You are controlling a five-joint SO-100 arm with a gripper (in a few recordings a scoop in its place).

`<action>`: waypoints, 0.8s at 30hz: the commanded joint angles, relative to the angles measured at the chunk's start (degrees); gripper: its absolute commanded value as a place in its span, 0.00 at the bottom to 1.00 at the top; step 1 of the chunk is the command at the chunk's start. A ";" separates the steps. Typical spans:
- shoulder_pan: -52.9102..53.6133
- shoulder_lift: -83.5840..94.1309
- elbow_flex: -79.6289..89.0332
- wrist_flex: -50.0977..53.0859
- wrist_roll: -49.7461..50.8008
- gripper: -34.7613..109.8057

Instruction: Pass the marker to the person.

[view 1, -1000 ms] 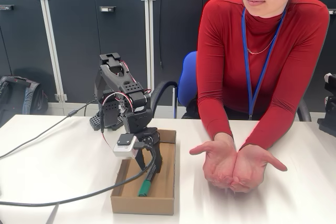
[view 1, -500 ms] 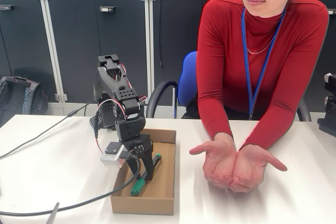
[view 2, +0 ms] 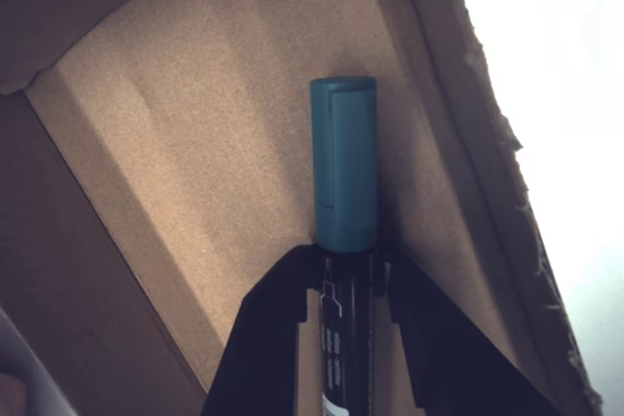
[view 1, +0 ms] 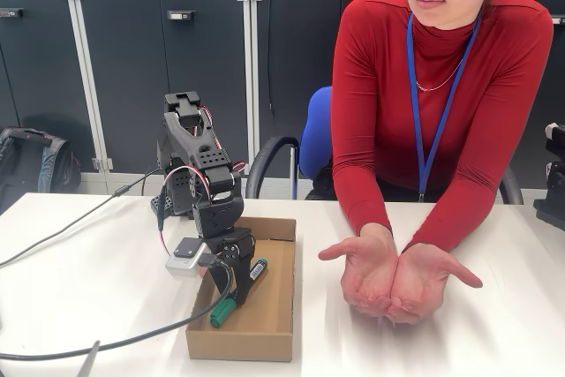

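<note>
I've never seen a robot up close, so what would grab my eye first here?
Probably the person in red behind the table, cupped hands held out, palms up. Left of them in the fixed view, the gripper reaches into a cardboard box; in the wrist view its fingers straddle a green-capped marker.

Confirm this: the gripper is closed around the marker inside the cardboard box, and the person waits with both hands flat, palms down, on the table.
Wrong on the hands: the fixed view shows them cupped together, palms up. The rest holds: the gripper clasps the marker inside the cardboard box.
</note>
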State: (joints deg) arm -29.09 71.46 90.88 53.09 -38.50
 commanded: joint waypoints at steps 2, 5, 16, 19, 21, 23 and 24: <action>-0.09 1.41 -2.37 1.23 0.18 0.21; -0.18 2.99 -3.96 3.25 0.53 0.21; -1.49 13.80 -11.43 12.66 2.55 0.21; -1.58 16.35 -13.97 16.17 2.64 0.21; -1.67 17.84 -15.73 18.90 2.72 0.21; -1.41 19.69 -17.49 21.36 2.46 0.21; -1.32 20.83 -18.37 22.32 2.29 0.21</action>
State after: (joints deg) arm -29.53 85.52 77.61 73.12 -36.04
